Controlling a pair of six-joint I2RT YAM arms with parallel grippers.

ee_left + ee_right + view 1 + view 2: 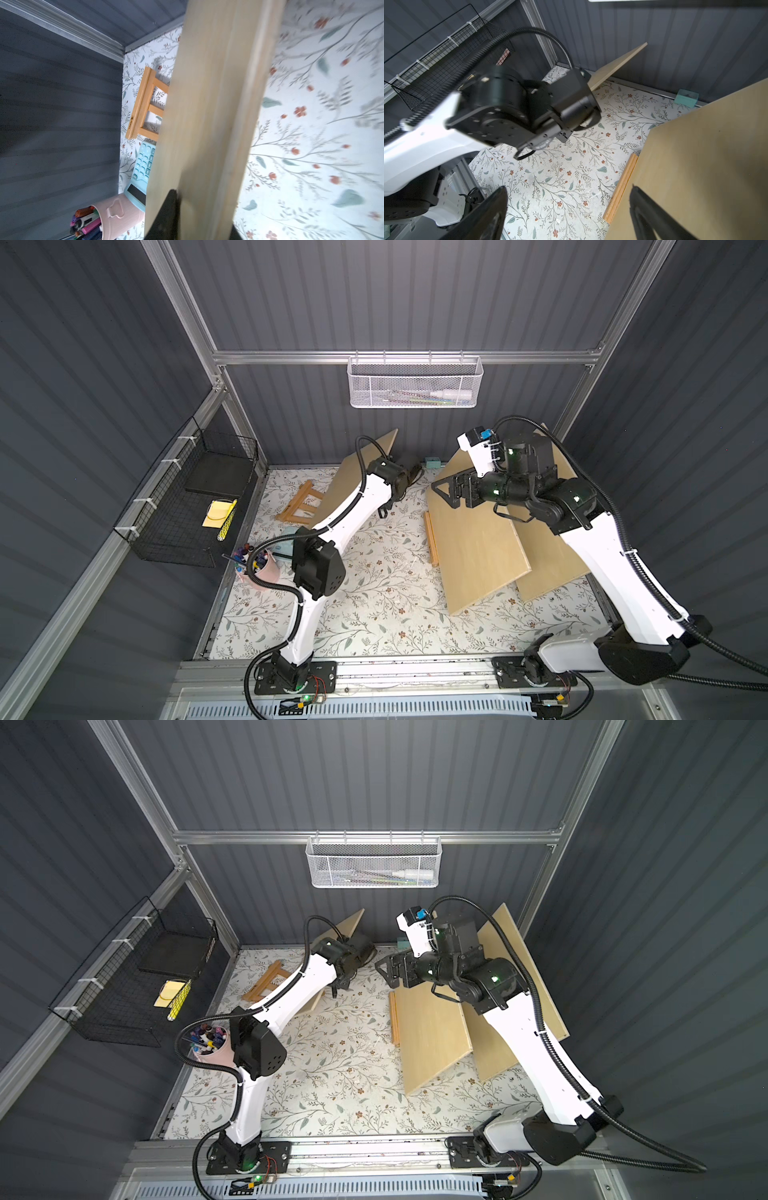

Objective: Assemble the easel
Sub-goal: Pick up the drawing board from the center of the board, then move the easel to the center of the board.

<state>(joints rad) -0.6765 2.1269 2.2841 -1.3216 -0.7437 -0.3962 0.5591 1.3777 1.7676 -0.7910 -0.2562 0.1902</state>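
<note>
A small wooden easel frame (297, 504) (143, 104) lies flat at the back left of the floral mat. My left gripper (409, 477) (204, 207) is shut on the edge of a light wooden board (340, 485) (207, 104), which it holds tilted up over the frame and partly hides it. My right gripper (442, 490) (569, 188) hangs open above the back corner of a second board (478, 547) (695, 166), with nothing between its fingers. A thin wooden strip (431, 537) (620, 187) lies along that board's left edge.
A third board (548, 564) leans behind the second at the right. A pink cup of markers (259, 568) and a blue calculator (143, 164) sit at the left edge. A teal box (432, 462) is by the back wall. A black wire basket (187, 497) hangs on the left wall.
</note>
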